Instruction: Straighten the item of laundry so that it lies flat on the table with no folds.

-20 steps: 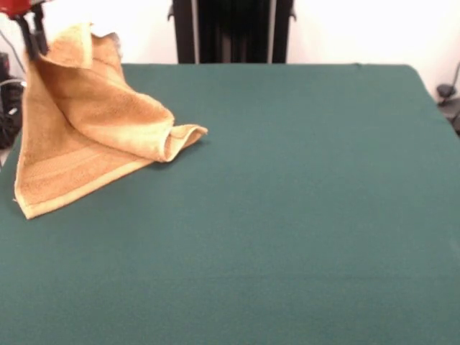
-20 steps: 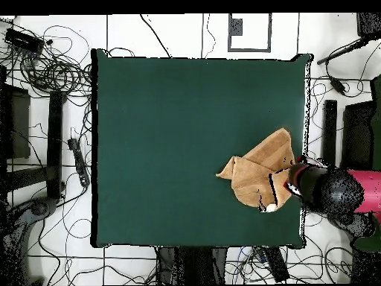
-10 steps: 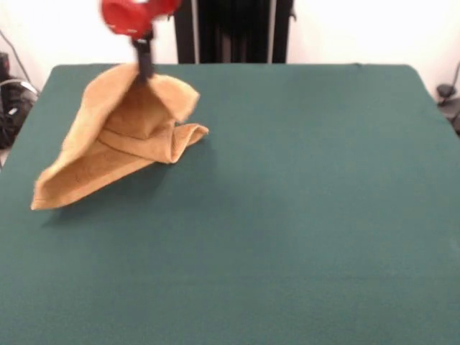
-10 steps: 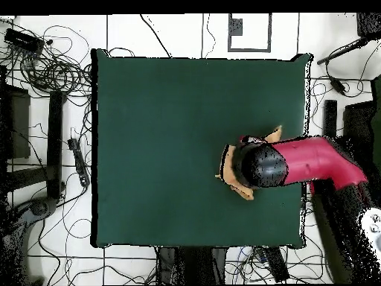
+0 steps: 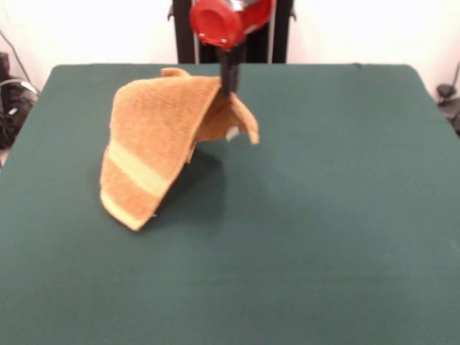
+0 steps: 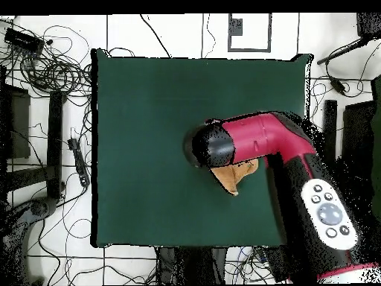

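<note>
The towel (image 5: 154, 136) is held up above the table (image 5: 323, 215), draped like a tent from a pinched point at its top. A pale woven band is seen across its lower left part, and its lowest corner hangs at or just over the felt; contact cannot be told. A small grey tag shows on the right fold. The gripper (image 5: 228, 85) is closed on the towel's upper edge. From overhead, most of the towel (image 6: 234, 175) is hidden under the arm (image 6: 275, 141).

The gripper (image 5: 228, 85) has carried the towel (image 5: 162, 140) toward the table's middle.
</note>
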You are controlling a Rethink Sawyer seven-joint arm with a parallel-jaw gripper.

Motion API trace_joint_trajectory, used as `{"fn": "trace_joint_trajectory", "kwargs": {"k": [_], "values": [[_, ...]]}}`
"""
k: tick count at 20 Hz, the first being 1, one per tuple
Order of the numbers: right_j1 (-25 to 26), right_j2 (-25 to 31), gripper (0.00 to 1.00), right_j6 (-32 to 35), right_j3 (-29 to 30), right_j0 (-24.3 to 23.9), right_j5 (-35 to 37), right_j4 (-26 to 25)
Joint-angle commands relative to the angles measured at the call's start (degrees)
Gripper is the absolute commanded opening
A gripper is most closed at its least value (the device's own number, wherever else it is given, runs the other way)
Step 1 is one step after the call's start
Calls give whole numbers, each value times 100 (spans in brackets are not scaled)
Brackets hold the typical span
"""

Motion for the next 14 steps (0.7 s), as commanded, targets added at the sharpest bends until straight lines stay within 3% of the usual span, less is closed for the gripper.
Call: {"fn": "trace_joint_trajectory", "kwargs": {"k": [1, 10, 14], "values": [[520, -472, 0, 1551, -682, 379, 12, 330], [664, -661, 0, 1547, -1091, 463, 208, 617], [990, -847, 0, 1849, -1779, 815, 543, 800]]}}
